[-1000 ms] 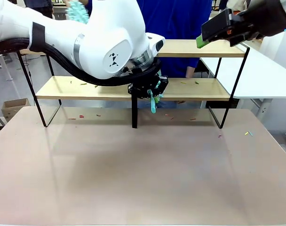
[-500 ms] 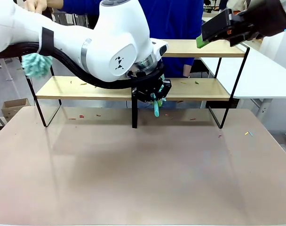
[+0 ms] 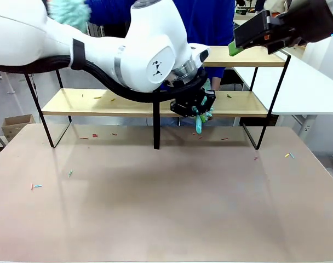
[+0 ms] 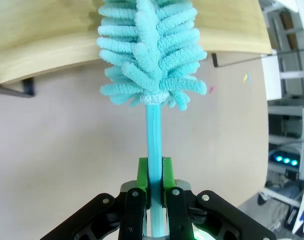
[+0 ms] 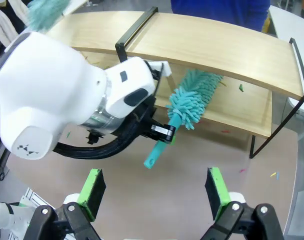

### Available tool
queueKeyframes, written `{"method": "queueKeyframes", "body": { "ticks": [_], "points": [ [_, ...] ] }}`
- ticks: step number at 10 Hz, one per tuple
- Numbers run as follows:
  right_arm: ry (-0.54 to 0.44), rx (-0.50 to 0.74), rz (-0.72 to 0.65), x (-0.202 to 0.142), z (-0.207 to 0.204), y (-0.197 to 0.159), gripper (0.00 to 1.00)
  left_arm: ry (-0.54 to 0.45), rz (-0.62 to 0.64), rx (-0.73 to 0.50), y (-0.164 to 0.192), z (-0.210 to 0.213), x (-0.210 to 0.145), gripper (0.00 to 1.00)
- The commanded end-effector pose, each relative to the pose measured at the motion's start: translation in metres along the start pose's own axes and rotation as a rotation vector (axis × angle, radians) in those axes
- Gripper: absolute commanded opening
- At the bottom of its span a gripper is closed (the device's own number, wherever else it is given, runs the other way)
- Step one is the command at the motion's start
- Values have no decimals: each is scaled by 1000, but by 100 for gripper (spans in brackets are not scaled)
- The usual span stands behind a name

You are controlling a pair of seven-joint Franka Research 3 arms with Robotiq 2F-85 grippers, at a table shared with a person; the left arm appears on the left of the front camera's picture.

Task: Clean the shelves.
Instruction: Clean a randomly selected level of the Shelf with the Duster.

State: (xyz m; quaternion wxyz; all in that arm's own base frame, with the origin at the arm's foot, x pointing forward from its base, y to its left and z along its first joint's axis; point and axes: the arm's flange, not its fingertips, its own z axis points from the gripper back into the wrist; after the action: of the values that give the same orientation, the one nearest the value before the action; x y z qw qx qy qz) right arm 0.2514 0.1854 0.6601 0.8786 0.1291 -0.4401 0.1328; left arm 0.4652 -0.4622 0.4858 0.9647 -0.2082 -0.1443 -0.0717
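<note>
Noted nearest, on the table (image 3: 166, 219): a few coloured scraps (image 3: 35, 187) toward the left front, with more lying under the shelves (image 3: 101, 102). Found the shelves standing across the table's far edge, with green bits (image 3: 229, 96) on the right half of the lower board.

Found the left gripper (image 4: 155, 172) pressed together on the thin handle of a teal duster (image 4: 149, 55), right of the central post and in front of the lower board. Fluffy head seen reaching in over that board's right half; contact with the wood not determinable. Found the right gripper (image 5: 153, 192) raised near the right end of the upper board, pads spread wide with nothing between. Beyond, noted a person (image 3: 210, 22) in blue behind the shelves, and a second teal duster (image 3: 68, 12) high at the left, holder not made out.

Risks judged:
- Swivel or slip of the thin handle, if pressed hard on the board.
- A knock against the post or frame on a return sweep, given the wrist's closeness.
- Scatter of bits onto the table rather than removal.

Compared with one second ago:
- Left gripper and duster shifted from beside the post toward the robot's right.
- Fresh scraps present at the table's left front.
- Second duster shifted slightly left.
- Right gripper unchanged.
</note>
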Motion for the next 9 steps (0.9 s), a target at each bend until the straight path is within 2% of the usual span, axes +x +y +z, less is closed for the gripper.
{"method": "queueKeyframes", "body": {
  "ticks": [1,5,9],
  "points": [
    [-2,0,-3,1,0,-1,100,67,-64,-54,-1,-7,13,13],
    [-2,0,-3,1,0,-1,100,153,-155,-174,0,-9,17,13],
    [-2,0,-3,1,0,-1,100,368,-385,-242,16,3,14,13]
  ]
}}
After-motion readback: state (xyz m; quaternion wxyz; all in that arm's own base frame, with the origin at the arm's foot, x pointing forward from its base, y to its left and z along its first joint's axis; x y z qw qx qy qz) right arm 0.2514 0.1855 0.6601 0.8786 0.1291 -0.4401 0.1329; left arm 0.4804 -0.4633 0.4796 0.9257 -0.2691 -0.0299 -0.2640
